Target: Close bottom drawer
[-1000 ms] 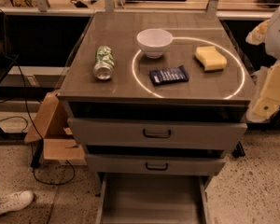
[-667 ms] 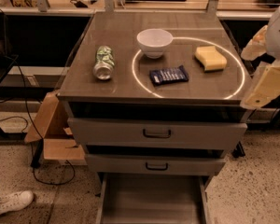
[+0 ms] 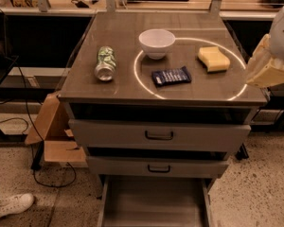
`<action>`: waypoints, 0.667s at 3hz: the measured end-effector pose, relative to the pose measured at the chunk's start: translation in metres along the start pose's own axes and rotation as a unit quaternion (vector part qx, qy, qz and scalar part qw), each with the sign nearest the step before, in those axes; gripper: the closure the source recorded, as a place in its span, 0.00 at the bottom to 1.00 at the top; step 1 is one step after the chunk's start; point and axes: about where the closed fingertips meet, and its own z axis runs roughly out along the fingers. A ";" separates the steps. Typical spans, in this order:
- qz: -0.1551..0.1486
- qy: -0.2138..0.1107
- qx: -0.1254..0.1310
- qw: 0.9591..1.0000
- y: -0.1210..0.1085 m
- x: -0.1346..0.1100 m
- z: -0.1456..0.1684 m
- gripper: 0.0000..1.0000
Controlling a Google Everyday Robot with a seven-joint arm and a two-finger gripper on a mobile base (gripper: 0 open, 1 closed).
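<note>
The bottom drawer is pulled out toward me at the foot of the grey cabinet. It is a shallow tray with a plain flat grey inside. Above it are the middle drawer and the top drawer, each with a dark loop handle and each standing out a little. My gripper shows as a cream and white shape at the right edge, level with the cabinet top and well above the bottom drawer. It touches nothing that I can see.
On the cabinet top are a white bowl, a green can lying on its side, a dark blue packet and a yellow sponge. A cardboard box and cables lie on the floor at left. A white shoe is at the bottom left.
The cream gripper part at the right edge has closed most of the way. The drawers and the objects have not moved.
</note>
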 end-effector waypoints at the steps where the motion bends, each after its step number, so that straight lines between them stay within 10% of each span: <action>1: 0.008 -0.001 0.006 1.000 0.001 0.001 0.001 0.99; 2: 0.035 0.003 0.018 0.999 0.011 0.010 0.014 1.00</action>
